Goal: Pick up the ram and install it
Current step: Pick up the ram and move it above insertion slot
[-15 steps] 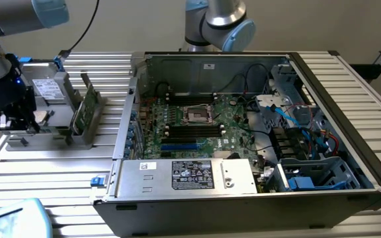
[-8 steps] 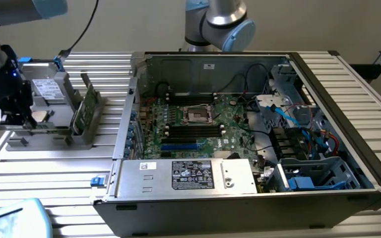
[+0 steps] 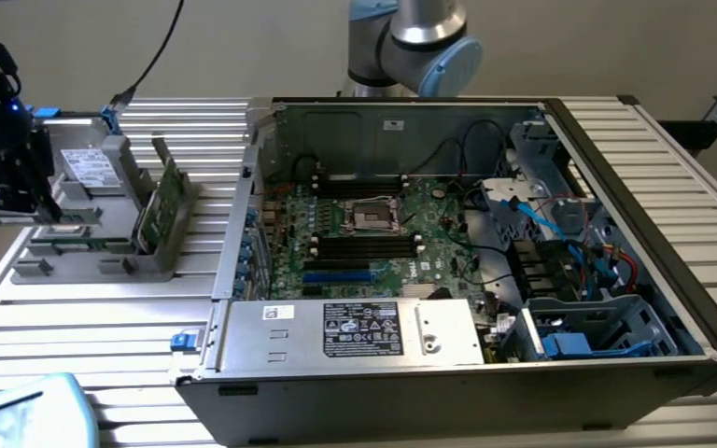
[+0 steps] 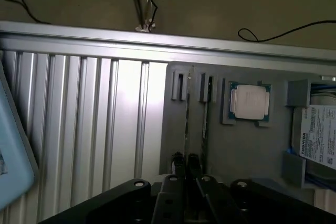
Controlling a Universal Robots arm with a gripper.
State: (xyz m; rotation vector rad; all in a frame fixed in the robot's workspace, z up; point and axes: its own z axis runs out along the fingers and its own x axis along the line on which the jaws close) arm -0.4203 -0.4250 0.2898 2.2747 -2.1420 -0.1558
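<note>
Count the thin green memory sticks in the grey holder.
1. One thin green memory stick stands on edge in the grey plastic holder; the other is held in the gripper, above the holder. None seems hidden.

Table (image 3: 85, 317): ribbed aluminium profiles, bare silver, satin finish with bright streaks of glare.
Parts holder (image 4: 247, 156): grey plastic, matt and smooth.
Ram (image 3: 157, 210): green circuit board, slightly glossy.
Processor (image 4: 250, 102): silver metal lid, satin, set on a green board.
Hard drive (image 4: 320, 135): white printed paper label.
Computer case (image 3: 372, 140): matt grey sheet metal inside, dark matt outer shell.
Power supply (image 3: 446, 331): dull grey sheet metal with a glossy black sticker.
Motherboard (image 3: 440, 247): green board, faint gloss.
Gripper (image 4: 186, 161): black, matt.
</note>
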